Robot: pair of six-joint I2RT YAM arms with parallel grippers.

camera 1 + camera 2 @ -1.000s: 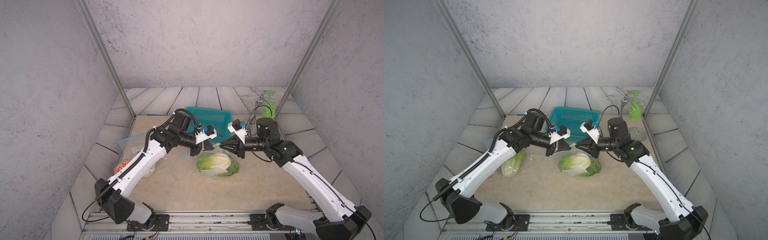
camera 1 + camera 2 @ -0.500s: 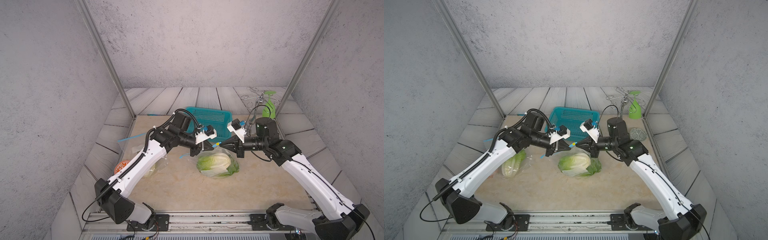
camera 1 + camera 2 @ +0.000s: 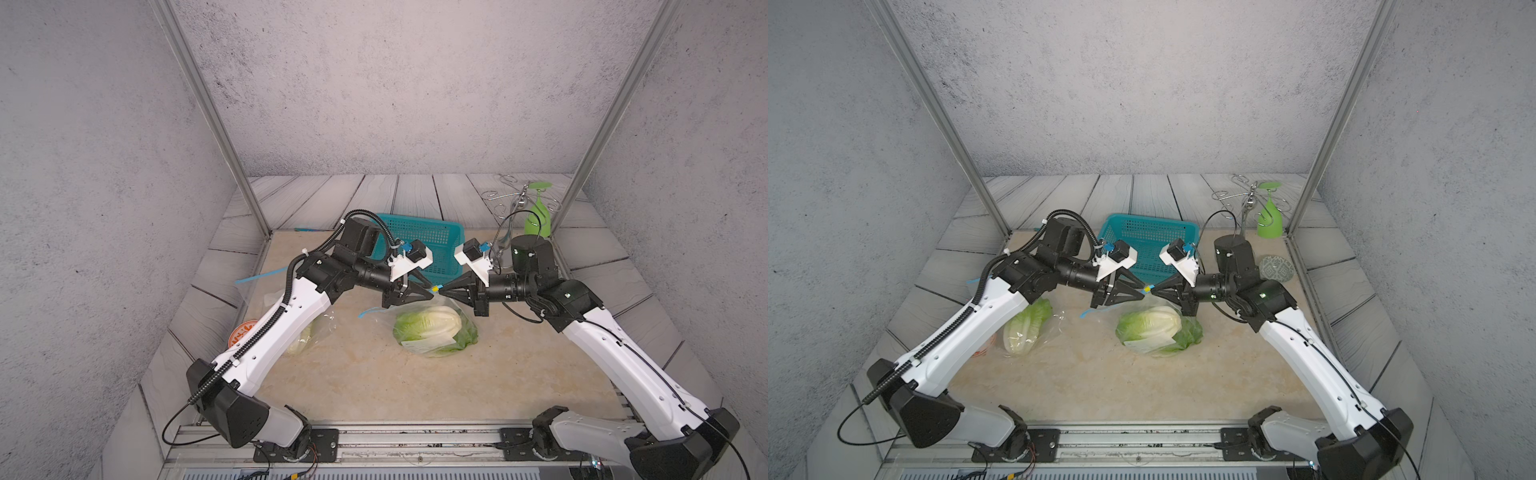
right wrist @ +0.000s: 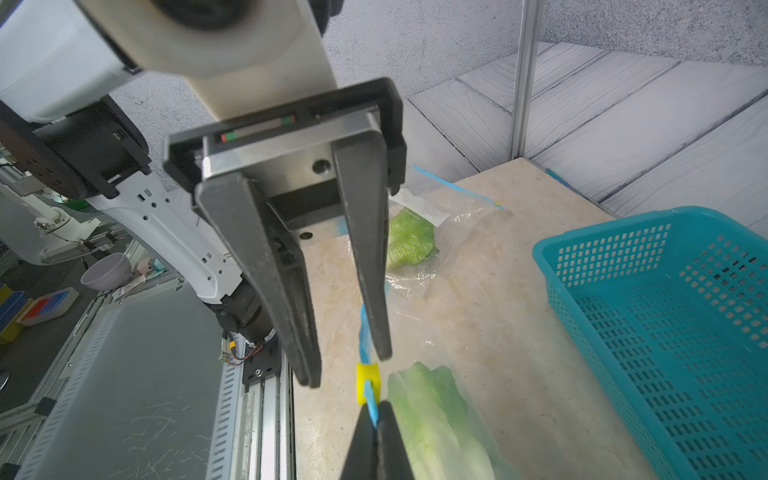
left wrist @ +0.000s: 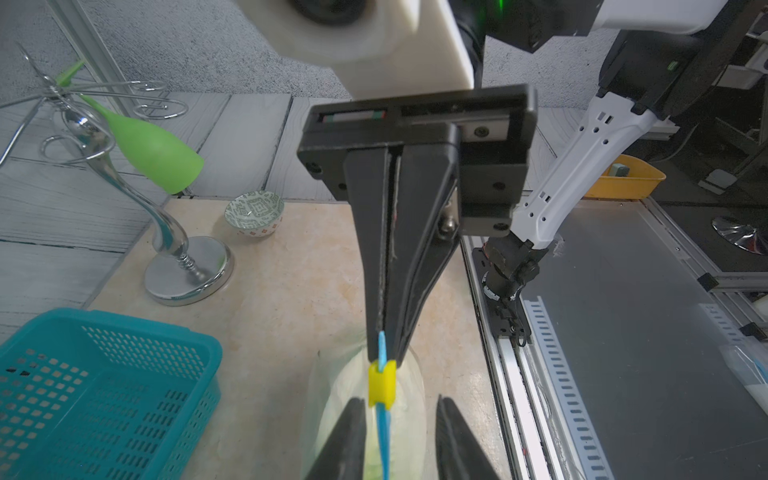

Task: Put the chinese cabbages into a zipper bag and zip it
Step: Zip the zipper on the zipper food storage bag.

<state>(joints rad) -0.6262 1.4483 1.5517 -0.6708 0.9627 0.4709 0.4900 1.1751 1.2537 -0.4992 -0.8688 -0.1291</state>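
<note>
Blue zip strip (image 5: 381,345) of the clear plastic zipper bag (image 3: 382,319) is where the change is. On the left tool (image 4: 347,369), pinched shut a second ago, the two black fingers now stand apart. The strip runs between them close to one finger, not gripped. On the right tool (image 5: 381,356), slightly parted a second ago, the fingers are now clamped tight on the strip, just beside the small yellow slider (image 5: 382,388). The slider sits between the two tool tips. Arms and bag are in the same spots as before.

The bag lies mid beige marble desk (image 3: 374,382), just below the tools, with crinkled light-green and white chinese cabbages (image 3: 428,326) inside. How many heads it holds, cannot tell. One more cabbage head (image 3: 1025,328) sits in a second clear bag (image 3: 1059,322) at the left, partly under the left arm. Teal plastic mesh basket (image 3: 1150,237) stands behind the tools.
</note>
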